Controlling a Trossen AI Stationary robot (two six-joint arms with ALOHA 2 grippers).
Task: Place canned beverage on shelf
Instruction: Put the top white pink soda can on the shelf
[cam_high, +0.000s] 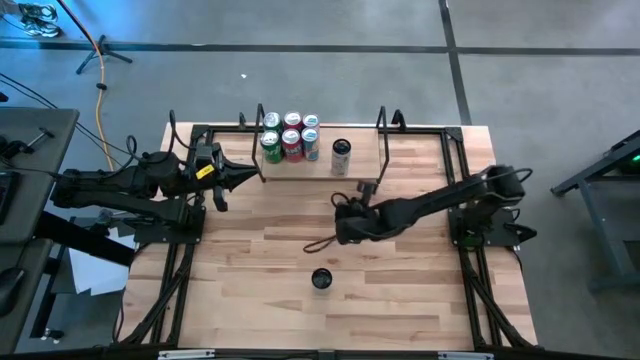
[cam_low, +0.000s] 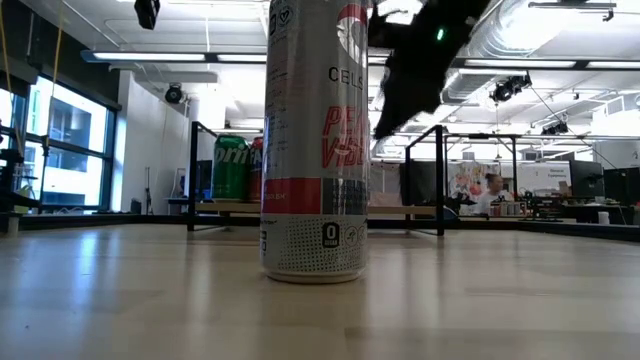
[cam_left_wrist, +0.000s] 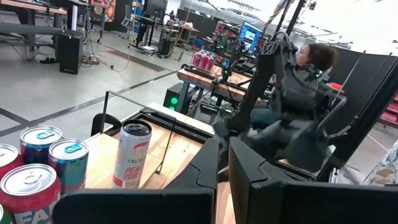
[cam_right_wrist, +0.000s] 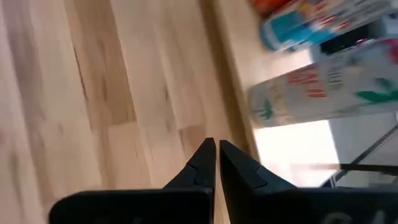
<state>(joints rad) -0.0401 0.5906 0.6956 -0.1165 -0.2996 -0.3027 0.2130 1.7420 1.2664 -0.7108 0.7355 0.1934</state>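
Observation:
A tall silver and red can stands upright on its base on the tabletop near the front middle. The shelf lies at the table's far edge, with several cans standing on its left part and one tall silver can at its middle. My right gripper is shut and empty, slanting down over the table's middle, between the shelf and the front can. My left gripper is shut, level, by the shelf's left upright.
Black wire uprights stand at both ends of the shelf. The shelf's right part is bare board. Black frame rails run along the table's left and right edges. A person sits beyond the table's right side.

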